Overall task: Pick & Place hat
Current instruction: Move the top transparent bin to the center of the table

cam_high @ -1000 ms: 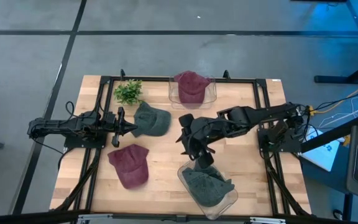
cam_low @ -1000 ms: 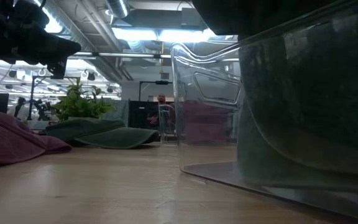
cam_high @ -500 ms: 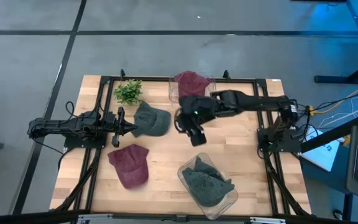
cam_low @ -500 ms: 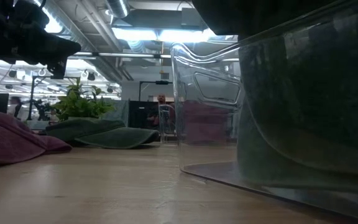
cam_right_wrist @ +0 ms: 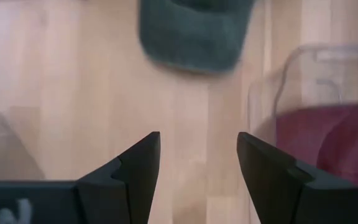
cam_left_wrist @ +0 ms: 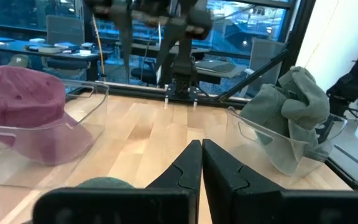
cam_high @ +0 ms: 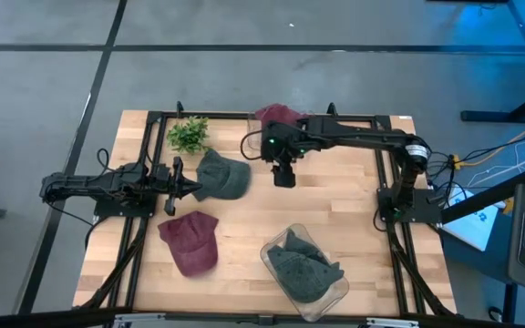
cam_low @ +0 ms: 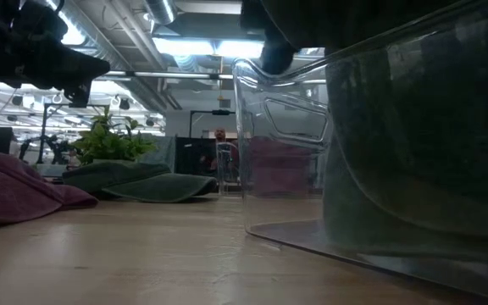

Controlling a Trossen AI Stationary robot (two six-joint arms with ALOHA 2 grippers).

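Now | my right gripper [cam_high: 283, 175] hangs part open and empty above bare wood beside the far clear bin [cam_high: 308, 138] with its maroon hat [cam_high: 279, 114] | green cap [cam_high: 222, 174] lies loose, mid-table | my left gripper [cam_high: 186, 189] is closed, empty, touching it

In the low view the near bin [cam_low: 379, 161] runs off the right edge, and the dark mass at the top above it is too cropped for us to name. We see only the brim end of the green hat [cam_right_wrist: 194, 31] in the right wrist view, blurred and cut by the top edge. The far bin [cam_high: 264, 134] is partly covered by the right arm [cam_high: 354, 137] from above.
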